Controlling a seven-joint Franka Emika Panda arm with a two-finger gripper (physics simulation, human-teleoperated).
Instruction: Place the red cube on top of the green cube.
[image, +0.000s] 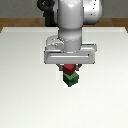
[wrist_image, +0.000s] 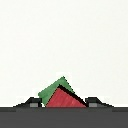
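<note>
Between gripper (image: 70, 67) fingers: red cube (image: 70, 68) pinched, sitting on green cube (image: 71, 79), both turned corner-on.

Exterior view looks down across the table (image: 20, 75); wrist view hangs close above; both share the red cube (image: 69, 68)

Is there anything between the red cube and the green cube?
Nothing shows between them. In the exterior view the red cube sits directly on the green cube, and the end effector is around the red one.
</note>
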